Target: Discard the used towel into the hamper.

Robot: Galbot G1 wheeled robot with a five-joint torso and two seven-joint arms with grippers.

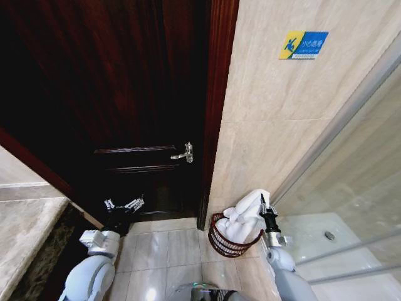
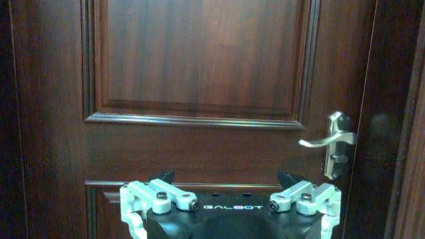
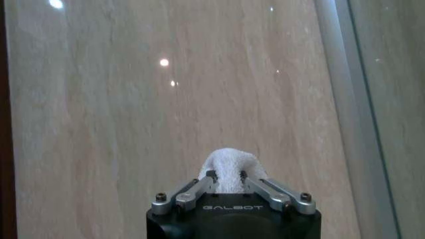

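While the right pincer [image 1: 267, 210] grips the towel [image 1: 247, 216], the hamper [image 1: 229, 241] sits on tile.

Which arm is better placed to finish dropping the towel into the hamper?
The right. Its tool is shut on the white towel, which drapes into the hamper. The left tool hangs open by the door.

Beige tiled floor [image 1: 166, 251], glossy, with a light glare spot near the robot base. Wicker hamper [image 1: 220, 241] stands directly on it, tucked in the corner by the tiled wall, just beside the dark door frame [image 1: 216, 113]. White towel [image 1: 245, 216] sits in the hamper, heaped above its rim.
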